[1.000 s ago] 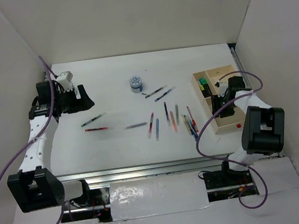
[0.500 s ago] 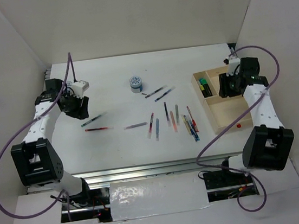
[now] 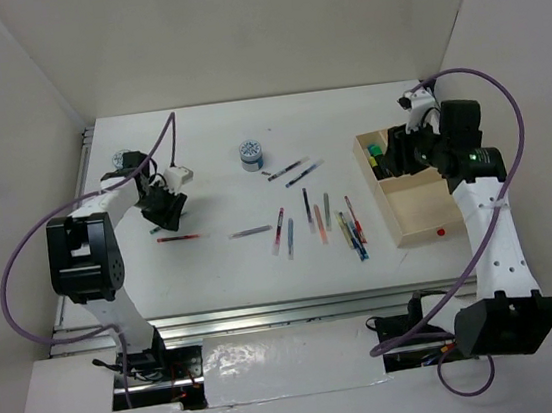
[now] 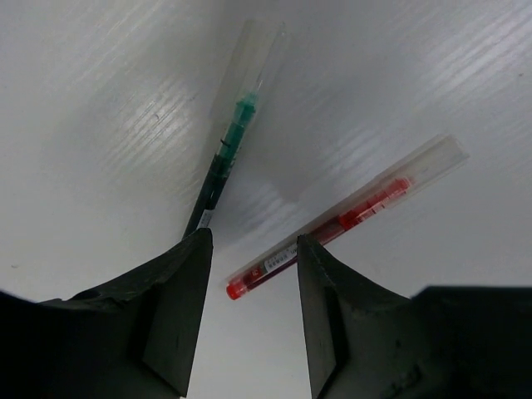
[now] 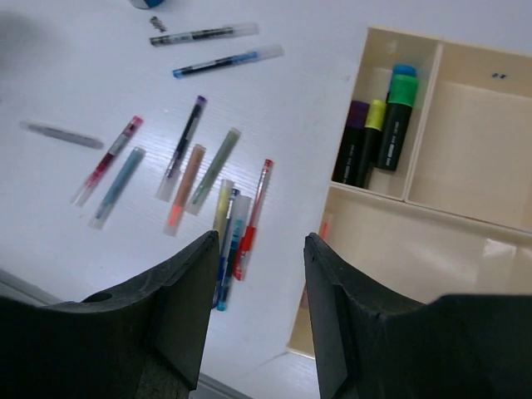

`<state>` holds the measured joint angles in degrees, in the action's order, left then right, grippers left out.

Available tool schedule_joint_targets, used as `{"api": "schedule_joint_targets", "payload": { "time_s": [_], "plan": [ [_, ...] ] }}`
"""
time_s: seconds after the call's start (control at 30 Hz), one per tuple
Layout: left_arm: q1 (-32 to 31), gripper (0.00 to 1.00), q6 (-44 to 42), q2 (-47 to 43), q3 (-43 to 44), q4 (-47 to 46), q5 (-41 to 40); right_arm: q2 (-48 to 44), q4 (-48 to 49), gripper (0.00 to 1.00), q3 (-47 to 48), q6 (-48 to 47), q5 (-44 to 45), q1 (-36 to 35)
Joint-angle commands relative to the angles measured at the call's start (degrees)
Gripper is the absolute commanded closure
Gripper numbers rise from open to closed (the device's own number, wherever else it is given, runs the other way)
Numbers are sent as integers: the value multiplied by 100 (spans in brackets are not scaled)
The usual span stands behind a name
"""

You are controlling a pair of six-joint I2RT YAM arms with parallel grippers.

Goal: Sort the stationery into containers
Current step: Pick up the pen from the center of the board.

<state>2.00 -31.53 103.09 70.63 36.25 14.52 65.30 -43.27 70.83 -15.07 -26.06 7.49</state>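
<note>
White worktop [image 3: 234, 272] carries everything. Wooden tray [image 3: 422, 207] sits at its right side, larger back compartment bare, a reddish pen in the front one. Right claw [image 3: 396, 156] hangs over the tray's left wall, jaws apart, nothing in them. Left claw [image 3: 167, 208] is low over the worktop's left part, jaws apart too, gripping nothing. Red pen [image 4: 341, 220] lies flat, one end under the gap; green pen [image 4: 229, 150] is just beside the left finger. Loose pens [image 3: 318, 216] lie mid-worktop, outside the tray. Four highlighters [image 5: 386, 125] lie in its narrow far-left compartment. Blue-white pot [image 3: 250, 154] stands on the worktop, further back.
</note>
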Motion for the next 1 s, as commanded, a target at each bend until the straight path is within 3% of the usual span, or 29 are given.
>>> {"api": "schedule_joint_targets", "payload": {
  "time_s": [0.0,0.33,0.63,0.73,0.8,0.83,0.9,0.97],
  "plan": [
    [-59,43,-178,185,267,-364,-178,-228,-59,47,-16,285,-250,-168],
    [-77,50,-363,923,680,-417,-406,-404,-147,48,-78,198,-188,-458],
    [-77,78,-223,1082,917,-136,85,-465,-51,49,124,171,-653,-581],
    [-59,89,267,749,1302,21,751,-562,204,52,177,468,-1031,-713],
    [46,93,663,284,1514,49,1848,-615,528,52,221,723,-1215,-959],
    [98,96,1292,82,1593,-29,2279,-623,652,52,247,1029,-1260,-1029],
    [239,100,2625,-560,1368,-748,3536,-597,1089,51,300,1495,-1418,-1293],
    [301,100,3996,-1367,850,-2589,4413,-475,1476,49,361,1936,-1541,-1617]
  ]
}}
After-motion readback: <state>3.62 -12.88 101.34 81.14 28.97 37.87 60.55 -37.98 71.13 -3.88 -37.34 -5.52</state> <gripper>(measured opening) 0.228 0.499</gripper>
